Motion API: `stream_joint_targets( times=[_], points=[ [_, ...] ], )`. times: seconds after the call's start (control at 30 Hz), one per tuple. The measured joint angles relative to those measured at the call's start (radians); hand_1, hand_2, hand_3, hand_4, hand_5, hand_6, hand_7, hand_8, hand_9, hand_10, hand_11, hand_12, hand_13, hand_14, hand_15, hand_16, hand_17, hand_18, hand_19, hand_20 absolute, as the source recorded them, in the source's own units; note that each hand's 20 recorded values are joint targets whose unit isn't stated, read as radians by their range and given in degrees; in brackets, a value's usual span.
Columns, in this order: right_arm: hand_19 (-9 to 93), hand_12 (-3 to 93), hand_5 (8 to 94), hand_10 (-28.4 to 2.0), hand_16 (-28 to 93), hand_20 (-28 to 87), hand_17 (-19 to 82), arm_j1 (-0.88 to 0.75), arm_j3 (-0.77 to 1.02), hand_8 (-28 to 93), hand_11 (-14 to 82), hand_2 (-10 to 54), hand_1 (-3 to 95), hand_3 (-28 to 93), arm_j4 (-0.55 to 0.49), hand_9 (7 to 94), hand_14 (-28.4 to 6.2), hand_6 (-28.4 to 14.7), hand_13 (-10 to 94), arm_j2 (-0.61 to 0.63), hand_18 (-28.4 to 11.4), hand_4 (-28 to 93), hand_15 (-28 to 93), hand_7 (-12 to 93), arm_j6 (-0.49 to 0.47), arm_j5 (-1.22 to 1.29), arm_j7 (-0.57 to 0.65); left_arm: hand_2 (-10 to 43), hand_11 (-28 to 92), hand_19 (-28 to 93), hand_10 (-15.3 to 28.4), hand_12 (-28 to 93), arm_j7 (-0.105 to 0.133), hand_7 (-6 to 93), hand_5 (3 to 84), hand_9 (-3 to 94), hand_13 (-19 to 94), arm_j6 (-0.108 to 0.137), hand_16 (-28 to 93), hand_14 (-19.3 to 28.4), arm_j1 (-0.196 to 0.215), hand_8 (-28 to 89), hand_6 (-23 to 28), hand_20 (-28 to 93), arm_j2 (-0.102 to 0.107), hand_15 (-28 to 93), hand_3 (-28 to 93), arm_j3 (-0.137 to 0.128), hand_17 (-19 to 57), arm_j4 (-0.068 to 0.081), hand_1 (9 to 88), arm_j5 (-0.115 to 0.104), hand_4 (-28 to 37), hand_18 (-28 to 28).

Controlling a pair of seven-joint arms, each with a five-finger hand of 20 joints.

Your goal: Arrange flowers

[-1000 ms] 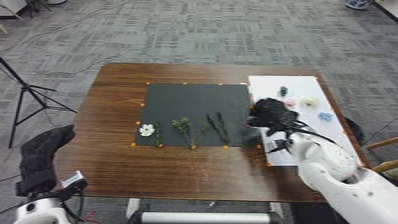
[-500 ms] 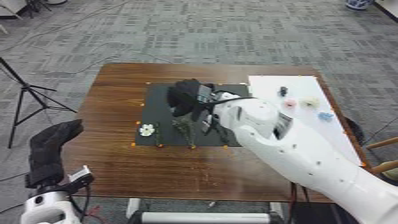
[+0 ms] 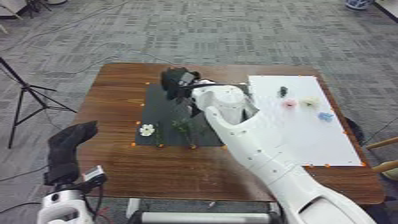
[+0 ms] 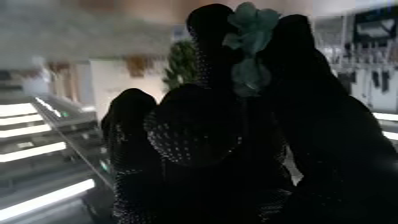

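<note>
Over the back left part of the black mat point(image 3: 160, 107) is my right hand point(image 3: 178, 81). In the right wrist view, the same hand point(image 4: 191, 127) has its thumb and fingers closed on a pale green leafy sprig point(image 4: 252, 32). Darker green leaves point(image 4: 180, 62) show between its fingers; whether they are held I cannot tell. A white flower point(image 3: 147, 130) and a green leafy stem point(image 3: 183, 127) lie on the mat's front part. My right arm hides the mat's right side. My left hand point(image 3: 67, 145), fingers relaxed, stays beside the table's left edge.
On the white sheet point(image 3: 311, 142) at the right lie a pink flower point(image 3: 289, 103), a cream flower point(image 3: 308, 101), a blue flower point(image 3: 325, 116) and a dark green piece point(image 3: 283, 92). A black tripod point(image 3: 27, 87) stands left of the brown table point(image 3: 178, 175).
My right hand has gone from the white sheet's left side across to the black mat's back left part. My left hand has shifted slightly to the right.
</note>
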Motion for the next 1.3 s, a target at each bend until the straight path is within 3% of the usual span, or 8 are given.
stream_joint_targets(
  times=[0.47,0.7,0.87,1.0,1.07,1.17,1.27,1.3],
  points=[
    [93,24.7,76.4,-8.3,37,57,58,-0.117,0.031,6,6.3,-9.2,56.5,59,0.032,86.7,-1.9,3.5,92,-0.113,-15.4,-20,56,23,-0.011,-0.056,-0.003,7.4,27,13,14.3,15,-0.014,24.7,57.3,57.2,44,-0.018,1,17.7,-0.036,-10,0.8,20,0.0,31,69,0.017,4.2,0.0,30.7,0.012,-25.5,13.7],
    [93,17.0,67.7,-10.5,36,57,57,-0.112,0.031,6,11.4,-9.5,50.0,60,0.05,75.8,-2.0,1.9,90,-0.113,-15.3,-18,57,22,-0.009,-0.064,0.002,6.3,28,13,14.3,15,-0.021,24.7,57.0,57.1,44,-0.029,1,17.8,-0.041,-10,0.8,20,0.0,32,69,0.025,4.0,0.0,30.5,0.015,-25.3,13.9],
    [93,16.6,64.6,-10.9,35,57,57,-0.1,0.012,5,11.2,-9.5,46.0,63,0.038,73.2,-2.2,2.5,90,-0.092,-15.5,-17,57,21,-0.051,-0.054,0.021,5.4,28,13,14.2,15,-0.025,24.8,56.9,57.0,44,-0.049,1,17.9,-0.034,-10,0.6,20,-0.002,32,69,0.009,3.9,0.0,30.5,0.017,-25.1,14.0],
    [93,16.1,60.9,-10.9,35,56,56,-0.089,-0.008,-9,10.3,-9.5,40.6,68,0.026,69.1,-2.3,2.4,89,-0.07,-15.4,-17,57,21,-0.063,-0.025,0.036,5.0,28,13,14.2,15,-0.025,24.9,56.7,56.8,44,-0.061,1,17.9,-0.022,-10,0.6,20,-0.002,32,69,-0.004,3.7,0.0,30.5,0.017,-24.8,14.0],
    [93,15.8,59.3,-11.7,34,56,57,-0.079,-0.029,-10,9.4,-9.5,38.9,68,0.016,66.8,-2.4,2.4,90,-0.052,-15.5,-17,56,20,-0.063,0.004,0.047,4.6,28,13,14.3,15,-0.025,24.9,56.5,56.8,44,-0.067,0,17.9,-0.016,-10,0.6,20,-0.002,32,69,-0.009,3.7,-0.001,30.7,0.017,-24.7,14.1],
    [93,15.4,57.2,-12.9,34,56,57,-0.059,-0.072,-10,8.8,-9.5,36.8,68,-0.011,64.5,-2.5,2.2,90,-0.014,-15.6,-17,56,19,-0.066,0.064,0.066,4.0,28,13,14.2,15,-0.017,24.8,56.5,56.7,44,-0.096,0,17.8,0.004,-10,0.6,20,-0.01,32,69,-0.038,3.6,-0.011,31.0,0.009,-24.4,14.1],
    [93,15.0,55.5,-13.9,34,55,56,-0.031,-0.111,-9,8.4,-9.5,34.0,68,-0.052,62.9,-2.7,1.9,89,0.032,-16.0,-17,55,17,-0.073,0.146,0.099,3.5,28,13,14.2,15,0.025,25.0,56.5,56.6,44,-0.185,0,17.8,0.06,-10,0.3,20,-0.027,32,69,-0.125,3.5,-0.027,31.3,-0.014,-24.0,14.1],
    [93,15.0,55.1,-14.1,34,55,56,-0.02,-0.12,-9,8.3,-9.5,33.3,67,-0.068,62.4,-2.8,1.8,89,0.048,-16.1,-17,55,17,-0.076,0.175,0.112,3.3,28,13,14.2,15,0.036,25.0,56.5,56.6,43,-0.201,0,17.8,0.082,-10,0.2,20,-0.028,32,69,-0.147,3.5,-0.031,31.4,-0.015,-23.9,14.1]
  ],
)
